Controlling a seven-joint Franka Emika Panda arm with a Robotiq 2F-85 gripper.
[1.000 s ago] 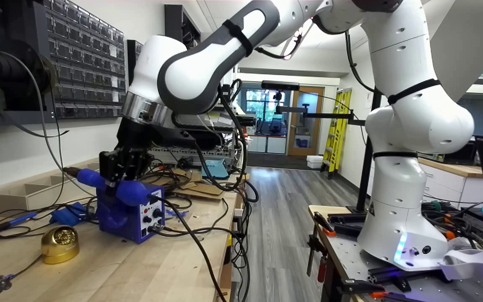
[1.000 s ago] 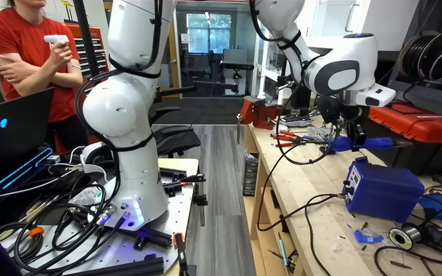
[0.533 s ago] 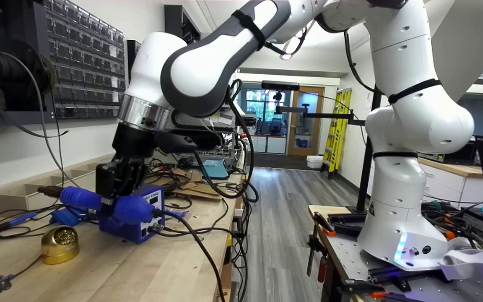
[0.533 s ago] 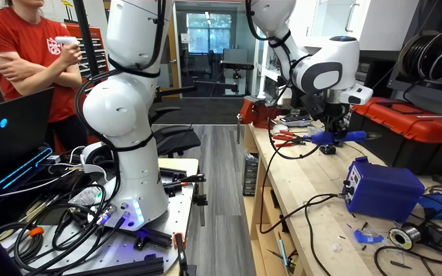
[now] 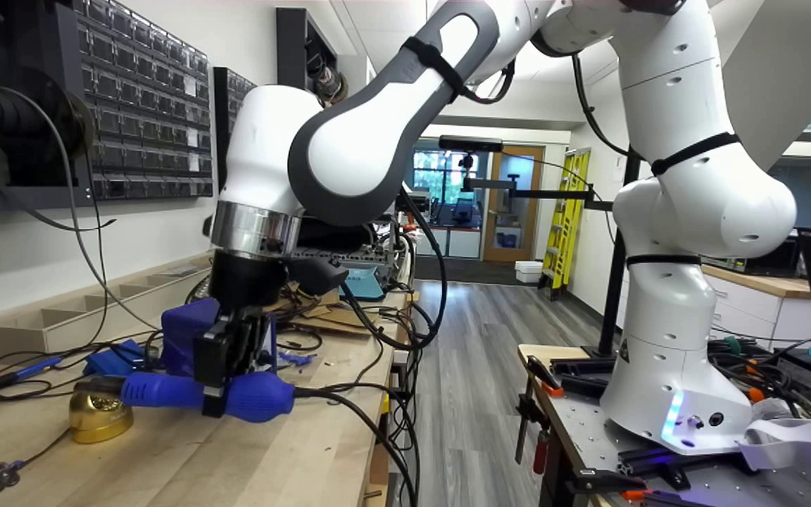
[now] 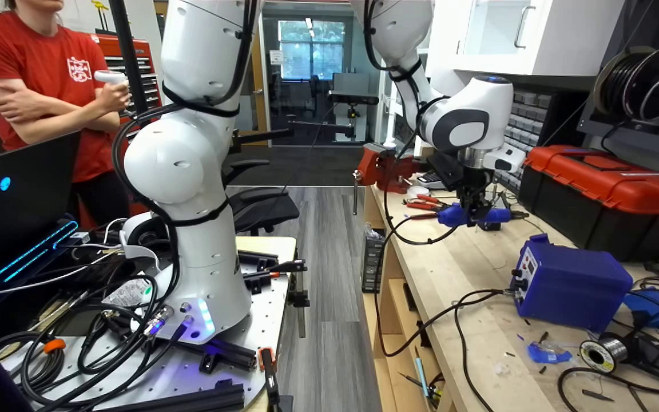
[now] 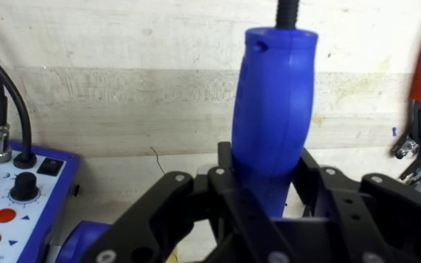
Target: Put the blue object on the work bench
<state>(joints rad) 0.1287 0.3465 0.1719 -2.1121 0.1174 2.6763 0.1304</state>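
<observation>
Your gripper (image 7: 266, 165) pinched the blue handpiece (image 7: 274, 106) mid-body, probably your best hold: it looked stiff, light and slick, though the cable (image 7: 287, 14) could tug.

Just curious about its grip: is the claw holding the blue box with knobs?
No, the gripper is closed on a blue handle, while the blue box stands apart on the work bench.

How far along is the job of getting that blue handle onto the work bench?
Not done yet: the blue handle is gripped between the jaws. In hand: it is held roughly level over the work bench; it hasn't touched down yet. Left, apparently: setting it down, then letting go, since the jaws are shut on it.
</observation>
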